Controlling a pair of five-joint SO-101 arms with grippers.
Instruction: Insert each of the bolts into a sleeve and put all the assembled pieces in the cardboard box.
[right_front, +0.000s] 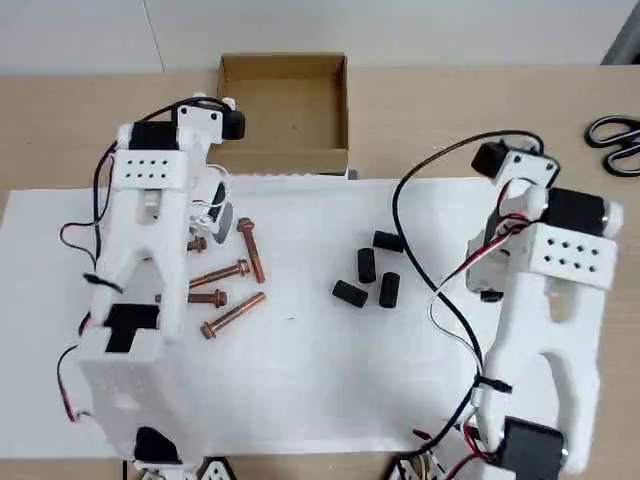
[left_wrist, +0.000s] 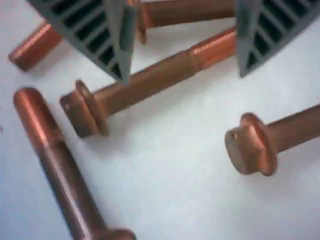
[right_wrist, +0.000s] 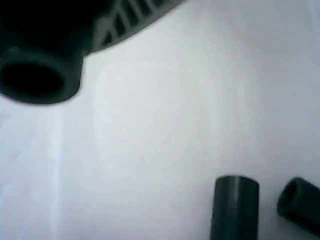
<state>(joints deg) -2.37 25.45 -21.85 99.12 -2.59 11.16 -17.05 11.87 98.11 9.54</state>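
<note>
Five copper-coloured bolts (right_front: 218, 272) lie scattered on a white sheet (right_front: 300, 380) beneath the left arm. The left gripper (left_wrist: 184, 77) hangs low over them with its jaws spread wide and nothing in their grasp. One flanged bolt (left_wrist: 135, 90) runs across the gap between the two ribbed fingers (left_wrist: 107, 35), its head just outside one tip. A second bolt head (left_wrist: 250, 145) sits just beyond the other finger, and a third bolt (left_wrist: 55, 160) lies near the flanged bolt's head.

Past the jaws, at the far edge of the sheet, stands the cardboard box (right_front: 284, 158), open at the top.

Four loose sleeves (right_front: 366, 265) sit in a cluster between the two arms, well apart from the bolts.

The right gripper (right_wrist: 75, 40) is closed on a black sleeve (right_wrist: 37, 80), whose open bore faces the wrist camera. Two of the loose sleeves (right_wrist: 235, 205) lie on the sheet beyond those jaws.

A pair of scissors (right_front: 615, 143) rests on the wooden table (right_front: 420, 110) at far right.
</note>
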